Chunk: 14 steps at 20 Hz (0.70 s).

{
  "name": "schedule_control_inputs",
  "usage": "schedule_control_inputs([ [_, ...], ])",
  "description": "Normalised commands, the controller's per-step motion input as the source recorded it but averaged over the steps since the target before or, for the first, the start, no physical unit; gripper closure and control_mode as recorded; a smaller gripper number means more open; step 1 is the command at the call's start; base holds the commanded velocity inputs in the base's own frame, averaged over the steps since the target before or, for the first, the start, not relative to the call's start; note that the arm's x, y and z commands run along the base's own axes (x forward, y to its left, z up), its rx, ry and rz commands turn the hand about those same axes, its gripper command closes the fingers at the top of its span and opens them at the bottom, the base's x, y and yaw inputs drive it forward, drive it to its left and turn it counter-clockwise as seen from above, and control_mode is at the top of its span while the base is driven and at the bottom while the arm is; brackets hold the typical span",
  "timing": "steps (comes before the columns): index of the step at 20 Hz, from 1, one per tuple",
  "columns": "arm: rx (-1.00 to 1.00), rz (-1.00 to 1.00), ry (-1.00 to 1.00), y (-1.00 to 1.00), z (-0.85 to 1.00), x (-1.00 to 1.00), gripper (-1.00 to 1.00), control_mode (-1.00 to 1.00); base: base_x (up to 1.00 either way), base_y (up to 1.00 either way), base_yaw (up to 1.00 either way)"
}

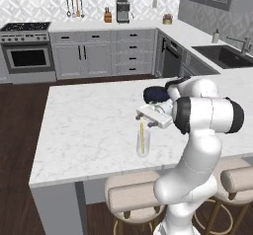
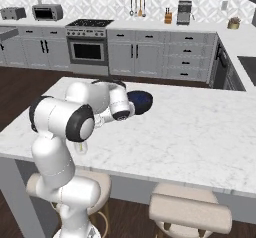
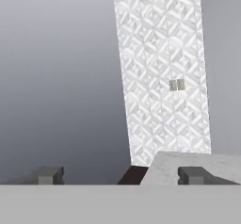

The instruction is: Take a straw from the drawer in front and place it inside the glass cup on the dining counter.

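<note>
Straw (image 1: 142, 132): thin, pale yellow stick, standing nearly upright inside the glass cup (image 1: 143, 145), its upper end rising above the rim. Glass cup: clear, colourless tumbler, upright on the white grey-veined marble worktop (image 1: 84, 125) of the dining island, close to the near edge above the cushioned stools (image 1: 133, 197); from the right side it shows partly behind the arm's dark elbow joint as a pale clear shape (image 2: 81, 147). Hand (image 1: 150, 114): white, at the end of the white arm, held level directly above the cup, just over the straw's top; whether it touches the straw cannot be told from here. In the view along the hand, the two dark fingertips (image 3: 49, 174) stand far apart with nothing between them, so the hand is open and holds nothing; beyond them lie a grey wall, a strip of patterned white tile and a corner of marble. Dark blue bowl (image 2: 139, 102): on the same worktop, beside the arm's wrist, farther from the near edge than the cup. Stove with oven (image 1: 27, 49): against the far wall. Sink (image 1: 227, 55): set in the wall-side marble counter at right.
</note>
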Motion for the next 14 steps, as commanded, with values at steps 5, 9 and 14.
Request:
schedule_control_inputs([
  [5,-0.14,0.0,-0.42,-0.02,0.89,-0.56,-1.0,-1.0,0.0,0.0,0.0],
  [9,-0.35,0.0,-0.55,0.06,0.67,-0.71,-1.0,-1.0,0.0,0.0,0.0],
  [14,-0.52,0.0,-0.66,0.36,0.32,-0.86,-1.0,-1.0,0.0,0.0,0.0],
])
